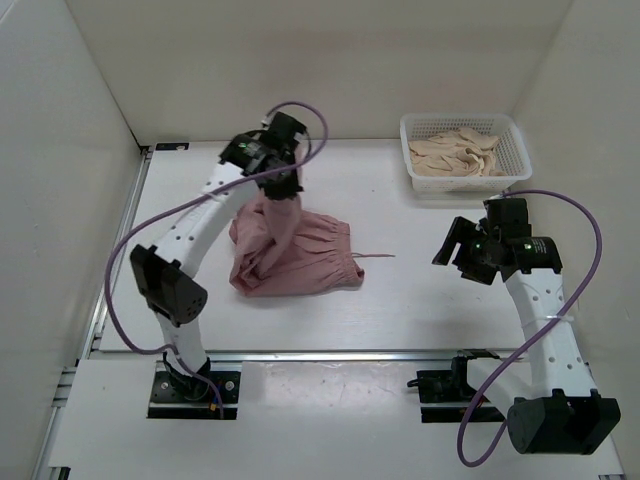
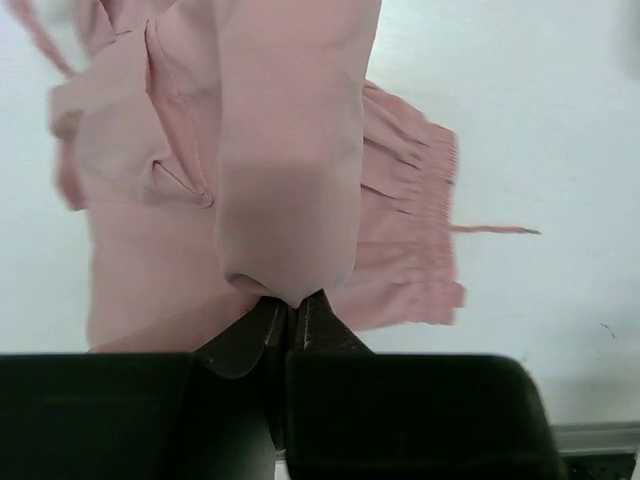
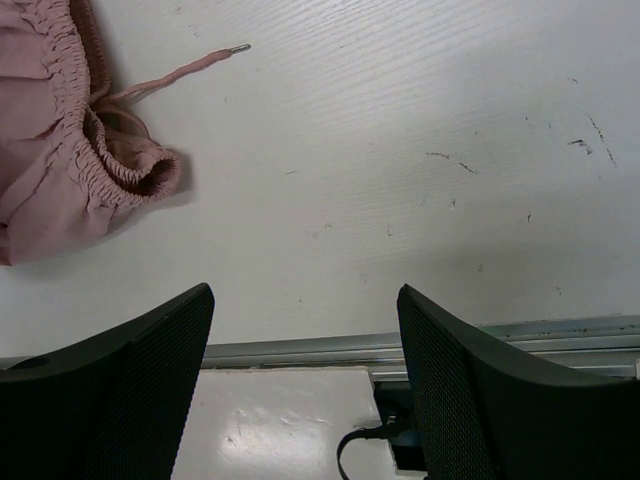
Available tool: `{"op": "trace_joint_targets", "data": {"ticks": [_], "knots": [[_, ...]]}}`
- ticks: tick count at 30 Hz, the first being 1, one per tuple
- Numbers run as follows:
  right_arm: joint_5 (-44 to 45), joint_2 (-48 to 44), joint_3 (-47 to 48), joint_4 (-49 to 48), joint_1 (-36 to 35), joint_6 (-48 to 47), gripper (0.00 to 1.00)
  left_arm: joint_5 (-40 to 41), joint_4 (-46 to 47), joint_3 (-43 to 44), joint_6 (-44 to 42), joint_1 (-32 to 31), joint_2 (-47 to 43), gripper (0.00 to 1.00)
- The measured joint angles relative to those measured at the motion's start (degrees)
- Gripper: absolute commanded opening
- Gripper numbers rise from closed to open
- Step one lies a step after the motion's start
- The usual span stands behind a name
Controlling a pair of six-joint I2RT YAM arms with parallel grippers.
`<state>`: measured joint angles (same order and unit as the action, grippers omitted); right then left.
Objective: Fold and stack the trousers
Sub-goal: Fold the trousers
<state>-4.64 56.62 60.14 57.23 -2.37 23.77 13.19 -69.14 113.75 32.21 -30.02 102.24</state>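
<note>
The dusty-pink trousers [image 1: 300,255] lie bunched on the white table, left of centre. One part of them is pulled up into a hanging fold. My left gripper [image 1: 281,195] holds that fold from above, shut on the fabric. In the left wrist view the fingertips [image 2: 292,305] pinch the pink cloth [image 2: 290,150], and the rest spreads out on the table below. My right gripper [image 1: 455,245] hovers open to the right of the trousers, nothing between its fingers [image 3: 305,290]. The elastic waistband [image 3: 60,150] and drawstring [image 3: 180,70] show at the right wrist view's upper left.
A white basket [image 1: 465,120] holding beige cloth [image 1: 460,155] stands at the back right. White walls close in the table on the left, back and right. A metal rail [image 1: 340,353] runs along the near edge.
</note>
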Motion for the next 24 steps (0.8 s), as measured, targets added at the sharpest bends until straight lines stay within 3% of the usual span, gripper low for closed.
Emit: {"op": "trace_joint_targets", "data": {"ticks": [1, 2, 5, 10, 15, 16, 17, 19, 20, 22, 24], "knots": [[0.0, 0.11, -0.02, 0.0, 0.0, 0.0, 0.79, 0.59, -0.11, 1.4, 1.38, -2.6, 1.84, 0.15], [0.0, 0.13, -0.04, 0.0, 0.0, 0.0, 0.79, 0.87, -0.04, 2.69, 2.51, -4.96, 3.78, 0.29], [0.02, 0.15, -0.04, 0.0, 0.0, 0.0, 0.79, -0.5, 0.17, 7.26, 4.59, -10.93, 10.8, 1.0], [0.26, 0.11, -0.09, 0.02, 0.0, 0.0, 0.79, -6.01, 0.26, 10.34, 6.8, -17.7, 19.52, 1.0], [0.28, 0.09, -0.26, 0.0, -0.02, -0.04, 0.77, -7.69, 0.04, 6.45, 7.02, -15.56, 15.93, 0.96], [0.02, 0.07, -0.42, 0.0, 0.0, -0.04, 0.75, -7.61, 0.63, 4.85, 7.02, -14.27, 14.25, 0.88], [-0.24, 0.07, -0.61, -0.02, 0.0, -0.07, 0.63, -7.34, 1.22, 2.54, 6.97, -12.66, 11.85, 0.82], [-0.92, 0.07, -0.74, -0.02, -0.42, -0.09, 0.49, -6.16, 1.81, -2.51, 6.78, -9.35, 6.38, 0.64], [-1.49, 0.07, -0.72, -0.24, -0.87, 0.2, 0.32, -5.35, 2.71, -5.68, 6.54, -7.74, 3.3, 0.46], [-2.67, 0.37, -0.52, -0.76, -2.82, 0.74, 0.23, -3.87, 3.3, -11.56, 6.29, -4.94, -2.19, 0.37], [-3.69, 2.27, 1.25, -1.05, -6.27, 1.86, 0.21, -2.84, 5.35, -18.45, 5.86, -2.67, -6.99, 0.28]]}}
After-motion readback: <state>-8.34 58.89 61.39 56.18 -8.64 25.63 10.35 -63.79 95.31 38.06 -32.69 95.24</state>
